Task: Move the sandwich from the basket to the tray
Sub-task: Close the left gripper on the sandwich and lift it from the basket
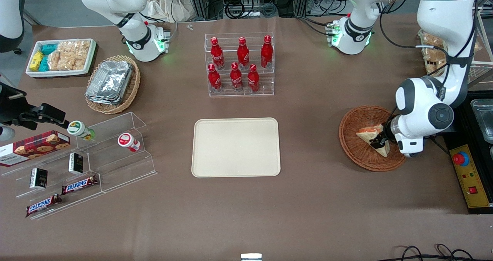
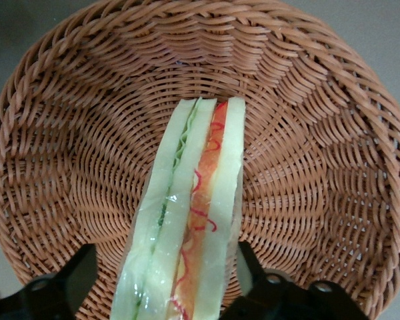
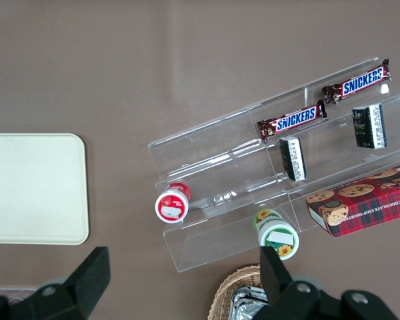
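The sandwich [image 1: 370, 134] stands on edge in the round reddish-brown wicker basket [image 1: 356, 143], toward the working arm's end of the table. The left wrist view shows its wrapped edge [image 2: 187, 220] with green, orange and red filling layers, over the basket's weave [image 2: 307, 167]. My left gripper [image 1: 379, 142] is down in the basket, open, with one finger on each side of the sandwich [image 2: 165, 257]. One finger [image 2: 248, 257] is close against the wrap; the other [image 2: 85, 257] stands a little apart. The cream-beige tray [image 1: 235, 147] lies flat at the table's middle, empty.
A clear rack of red bottles [image 1: 239, 64] stands farther from the front camera than the tray. Toward the parked arm's end are a tan basket of foil trays [image 1: 112, 83], a white snack bin [image 1: 61, 57] and a clear shelf [image 1: 92, 157] with snacks. A control box [image 1: 470, 176] lies beside the basket.
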Available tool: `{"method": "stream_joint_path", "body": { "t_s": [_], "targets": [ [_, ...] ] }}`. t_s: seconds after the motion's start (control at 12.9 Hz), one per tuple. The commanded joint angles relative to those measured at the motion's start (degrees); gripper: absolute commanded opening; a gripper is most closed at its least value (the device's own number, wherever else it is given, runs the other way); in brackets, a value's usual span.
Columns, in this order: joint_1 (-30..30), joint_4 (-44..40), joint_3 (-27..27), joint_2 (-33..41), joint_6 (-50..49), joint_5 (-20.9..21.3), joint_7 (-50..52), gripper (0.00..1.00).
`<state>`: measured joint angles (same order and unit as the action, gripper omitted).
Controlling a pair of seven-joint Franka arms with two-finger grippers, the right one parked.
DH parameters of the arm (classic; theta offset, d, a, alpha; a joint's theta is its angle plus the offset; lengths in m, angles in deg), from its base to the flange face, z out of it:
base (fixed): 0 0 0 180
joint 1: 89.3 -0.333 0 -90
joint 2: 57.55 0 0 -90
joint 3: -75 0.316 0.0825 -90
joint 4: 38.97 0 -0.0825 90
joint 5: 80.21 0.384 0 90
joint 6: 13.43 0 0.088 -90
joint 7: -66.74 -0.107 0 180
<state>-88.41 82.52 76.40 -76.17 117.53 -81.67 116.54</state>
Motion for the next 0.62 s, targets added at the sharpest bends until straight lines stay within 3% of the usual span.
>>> {"method": "stream_joint_path", "body": {
  "t_s": [0.0, 0.23, 0.54],
  "targets": [
    [-0.1, -1.5, -0.2, 0.4, 1.0, -0.2, 5.9, 0.00],
    [-0.1, -5.0, -0.3, 1.9, -3.5, 0.0, 7.4, 0.00],
    [-0.1, -18.4, -0.3, 2.2, -20.7, 0.6, 5.3, 0.00]
  ]
}}
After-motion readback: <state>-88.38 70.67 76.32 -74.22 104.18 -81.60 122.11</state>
